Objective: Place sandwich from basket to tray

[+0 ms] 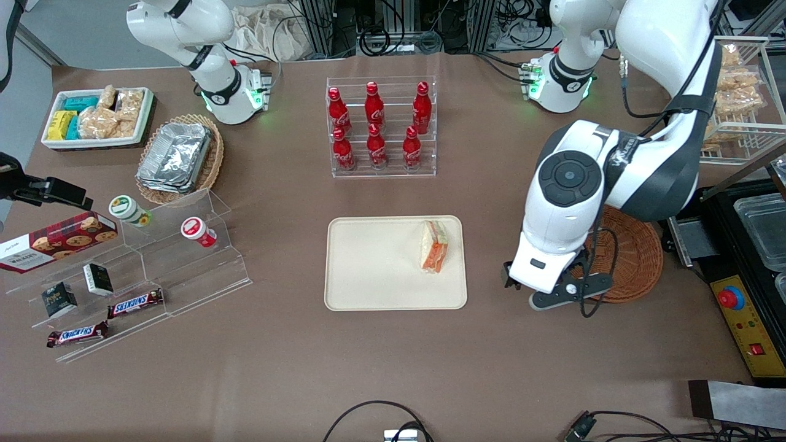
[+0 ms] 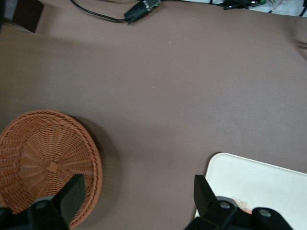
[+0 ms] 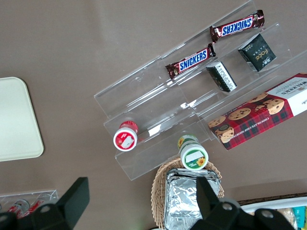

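Note:
The sandwich (image 1: 434,247), pale bread with orange and green filling in clear wrap, lies on the beige tray (image 1: 393,264), at the tray's end nearest the working arm. The round reddish-brown basket (image 1: 632,258) sits beside the tray toward the working arm's end, partly hidden by the arm and holding nothing that I can see. My left gripper (image 1: 543,267) hangs over bare table between the basket (image 2: 43,158) and the tray (image 2: 259,182). In the left wrist view the gripper (image 2: 139,201) is open with only tabletop between its fingers.
A clear rack of red cola bottles (image 1: 382,126) stands farther from the camera than the tray. Toward the parked arm's end are a stepped acrylic shelf with snacks (image 1: 153,270), a tan basket of foil containers (image 1: 178,156) and a white bin (image 1: 98,116). A yellow control panel with a red button (image 1: 731,299) is beside the basket.

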### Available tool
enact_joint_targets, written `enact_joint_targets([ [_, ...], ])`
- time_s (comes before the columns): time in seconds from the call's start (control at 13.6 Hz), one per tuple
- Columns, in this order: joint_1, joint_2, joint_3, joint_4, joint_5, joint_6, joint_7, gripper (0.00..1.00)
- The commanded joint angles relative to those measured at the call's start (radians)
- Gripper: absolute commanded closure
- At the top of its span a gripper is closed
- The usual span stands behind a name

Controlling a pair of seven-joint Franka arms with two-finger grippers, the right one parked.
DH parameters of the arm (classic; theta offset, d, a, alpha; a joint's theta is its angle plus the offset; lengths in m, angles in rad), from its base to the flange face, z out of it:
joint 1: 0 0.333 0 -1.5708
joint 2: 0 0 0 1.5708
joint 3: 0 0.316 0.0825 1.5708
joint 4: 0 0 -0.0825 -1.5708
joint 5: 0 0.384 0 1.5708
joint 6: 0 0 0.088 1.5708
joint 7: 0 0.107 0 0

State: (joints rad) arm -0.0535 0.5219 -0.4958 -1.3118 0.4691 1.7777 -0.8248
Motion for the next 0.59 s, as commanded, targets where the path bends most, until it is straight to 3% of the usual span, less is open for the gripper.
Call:
enact_joint_targets([
  [0.0,0.023,-0.043,-0.004,-0.017,-0.013,-0.029,0.062,0.0],
  [0.51,0.101,-0.126,0.011,-0.106,-0.073,-0.026,0.207,0.0],
])
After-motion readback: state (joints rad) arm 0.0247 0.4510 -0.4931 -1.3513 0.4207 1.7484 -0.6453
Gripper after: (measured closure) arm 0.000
